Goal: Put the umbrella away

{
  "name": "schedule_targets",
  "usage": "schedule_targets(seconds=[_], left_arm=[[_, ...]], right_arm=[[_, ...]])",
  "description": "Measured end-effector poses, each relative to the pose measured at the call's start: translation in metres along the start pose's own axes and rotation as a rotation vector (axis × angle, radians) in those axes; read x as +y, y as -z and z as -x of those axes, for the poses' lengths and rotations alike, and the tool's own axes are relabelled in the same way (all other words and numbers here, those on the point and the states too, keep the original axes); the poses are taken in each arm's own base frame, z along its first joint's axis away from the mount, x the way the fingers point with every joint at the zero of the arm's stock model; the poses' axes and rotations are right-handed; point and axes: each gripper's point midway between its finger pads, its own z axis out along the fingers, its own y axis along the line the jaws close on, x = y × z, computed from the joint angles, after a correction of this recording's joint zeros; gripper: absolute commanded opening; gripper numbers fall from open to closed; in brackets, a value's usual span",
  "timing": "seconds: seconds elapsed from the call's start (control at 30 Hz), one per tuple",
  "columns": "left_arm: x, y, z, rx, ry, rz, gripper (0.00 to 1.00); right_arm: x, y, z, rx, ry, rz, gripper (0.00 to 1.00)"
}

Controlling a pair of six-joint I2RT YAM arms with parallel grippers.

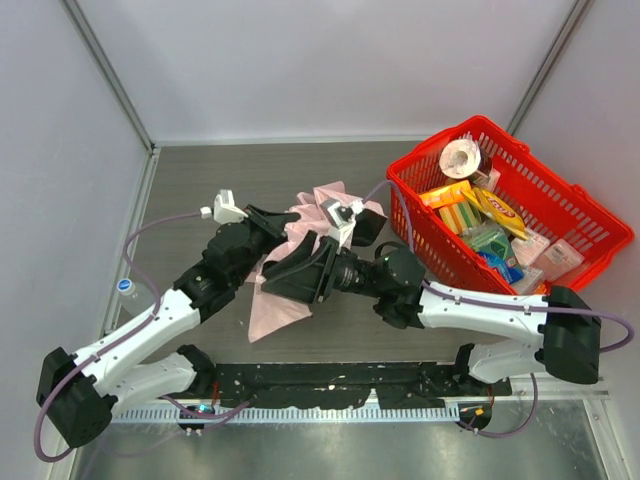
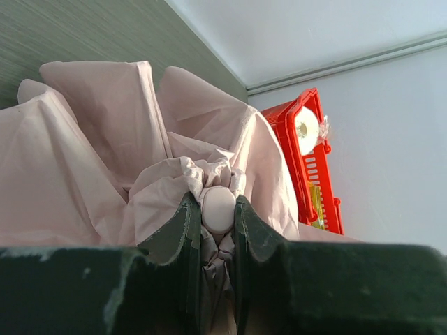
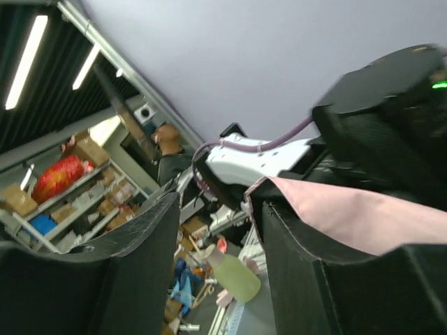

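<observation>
Umbrella (image 2: 91,139) (pale pink), left gripper (image 2: 218,207) clamping it

Nothing legible from where I stand: the packets (image 1: 497,212) in the red basket (image 1: 565,205) carry print, but it is too small and blurred to read

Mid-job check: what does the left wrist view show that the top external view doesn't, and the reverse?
Only the left wrist view: the left pincer clamped on a pale rounded knob buried in the pink umbrella and its bunched fabric. Only the top external view: the right pincer against that fabric, and the boxes packed in the red basket. Both: the umbrella, the basket and its paper roll.
</observation>
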Motion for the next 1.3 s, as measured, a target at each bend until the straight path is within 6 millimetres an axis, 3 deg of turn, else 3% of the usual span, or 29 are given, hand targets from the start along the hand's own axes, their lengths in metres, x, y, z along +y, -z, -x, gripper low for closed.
schedule_targets(seconds=[0.13, 0.23, 0.3, 0.47, 0.7, 0.8, 0.97, 1.07, 1.17, 1.3], left_arm=[[0.000, 0.000, 0.003, -0.019, 0.017, -0.005, 0.00], [-0.001, 0.001, 0.007, -0.035, 0.018, -0.007, 0.00], [-0.001, 0.001, 0.008, -0.043, 0.015, -0.006, 0.00], [0.000, 0.001, 0.012, -0.061, -0.015, -0.002, 0.00], [-0.011, 0.004, 0.016, -0.072, -0.039, -0.048, 0.00], [-0.017, 0.005, 0.014, -0.055, -0.050, -0.079, 0.00], [-0.026, 0.008, 0.003, 0.004, -0.070, -0.137, 0.00], [-0.028, 0.010, -0.004, 0.042, -0.079, -0.157, 0.00], [-0.032, 0.013, -0.011, 0.085, -0.084, -0.183, 0.00], [-0.038, 0.017, -0.019, 0.132, -0.086, -0.217, 0.00]], right_arm=[[0.028, -0.005, -0.036, 0.126, 0.068, 0.023, 0.68], [0.044, 0.009, -0.067, 0.234, 0.116, -0.011, 0.69], [0.049, 0.020, -0.070, 0.261, 0.140, -0.053, 0.73], [0.033, 0.060, -0.049, 0.267, 0.199, -0.301, 0.75], [0.000, 0.123, -0.043, 0.397, 0.299, -0.614, 0.75], [-0.004, 0.137, -0.022, 0.390, 0.376, -0.723, 0.75], [0.004, 0.125, 0.031, 0.325, 0.575, -0.822, 0.79], [0.001, 0.112, 0.050, 0.320, 0.682, -0.871, 0.83], [-0.019, 0.107, 0.058, 0.363, 0.772, -0.923, 0.85], [-0.065, 0.123, 0.057, 0.464, 0.812, -1.015, 0.89]])
